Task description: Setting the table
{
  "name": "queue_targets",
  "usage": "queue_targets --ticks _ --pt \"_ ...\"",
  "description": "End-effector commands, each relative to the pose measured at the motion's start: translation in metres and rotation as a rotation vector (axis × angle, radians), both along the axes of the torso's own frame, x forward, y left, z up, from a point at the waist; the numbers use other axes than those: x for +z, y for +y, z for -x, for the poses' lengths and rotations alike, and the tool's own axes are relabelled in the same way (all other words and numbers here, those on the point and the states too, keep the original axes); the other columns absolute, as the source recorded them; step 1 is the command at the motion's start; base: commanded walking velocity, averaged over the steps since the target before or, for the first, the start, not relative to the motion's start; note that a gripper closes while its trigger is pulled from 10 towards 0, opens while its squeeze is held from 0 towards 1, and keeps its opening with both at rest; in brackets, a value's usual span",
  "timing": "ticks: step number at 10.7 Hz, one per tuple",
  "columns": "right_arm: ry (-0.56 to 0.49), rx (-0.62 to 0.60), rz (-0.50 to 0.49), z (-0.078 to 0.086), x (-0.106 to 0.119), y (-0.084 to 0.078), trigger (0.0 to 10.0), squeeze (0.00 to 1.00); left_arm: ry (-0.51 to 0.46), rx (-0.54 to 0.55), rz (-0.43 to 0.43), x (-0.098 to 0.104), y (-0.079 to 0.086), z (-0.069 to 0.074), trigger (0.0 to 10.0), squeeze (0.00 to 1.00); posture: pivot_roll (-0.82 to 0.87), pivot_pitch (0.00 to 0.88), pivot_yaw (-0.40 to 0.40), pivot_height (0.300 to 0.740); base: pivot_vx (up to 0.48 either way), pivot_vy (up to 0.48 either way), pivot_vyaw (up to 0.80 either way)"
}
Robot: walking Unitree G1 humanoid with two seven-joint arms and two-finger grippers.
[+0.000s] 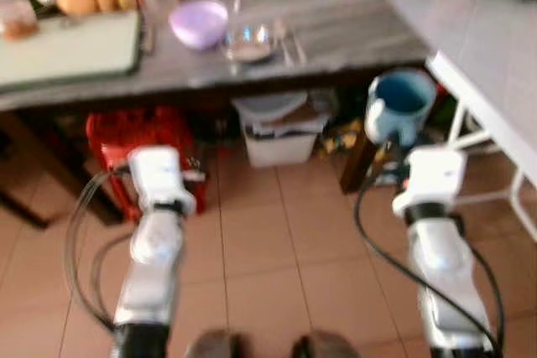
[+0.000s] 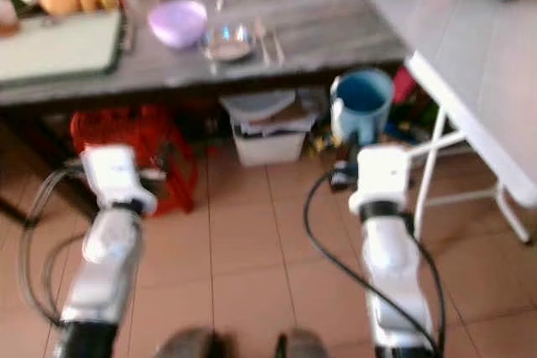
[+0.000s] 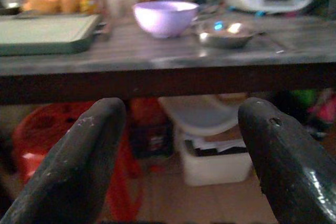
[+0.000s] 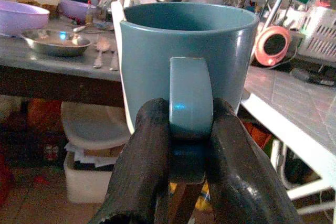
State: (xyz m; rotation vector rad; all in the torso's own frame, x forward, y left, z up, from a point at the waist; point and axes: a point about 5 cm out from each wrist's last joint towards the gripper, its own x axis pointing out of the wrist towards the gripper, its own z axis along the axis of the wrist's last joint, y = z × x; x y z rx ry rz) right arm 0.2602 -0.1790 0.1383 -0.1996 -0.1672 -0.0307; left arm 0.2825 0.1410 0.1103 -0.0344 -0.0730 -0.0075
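The right gripper (image 4: 181,150) is clamped on the handle of the upright blue mug (image 1: 400,105), carried in the air just short of the white table's near edge (image 1: 470,94) off to the right, while the left gripper (image 3: 178,156) hangs spread and empty.

The left gripper (image 3: 178,161) is open, with nothing between its fingers. Straight ahead of it is the dark table edge (image 3: 168,80), which is a little lower than the gripper. Above that edge stand a purple bowl (image 3: 165,17) and a metal bowl (image 3: 226,34). Below it is room, but a red stool (image 1: 138,153) and a white box (image 3: 212,158) sit there. The right gripper (image 4: 181,177) pinches the cup (image 4: 184,61), and the white table (image 1: 491,64) is just beside it.
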Motion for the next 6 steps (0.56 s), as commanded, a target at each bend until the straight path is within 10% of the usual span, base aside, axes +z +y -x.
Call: queue_targets --ticks 1,6 --pt "-0.033 0.022 -0.042 -0.002 0.011 0.004 10.0 0.0 -0.024 -0.022 0.005 0.005 0.001 0.002 10.0 0.0 -0.09 0.055 0.01 0.74 0.428 0.0 0.0" --pt "-0.051 -0.039 -0.084 -0.016 0.019 0.0 10.0 0.0 -0.036 -0.106 -0.014 0.005 -0.005 0.008 10.0 0.0 -0.08 0.057 0.014 0.74 0.439 0.0 0.0"
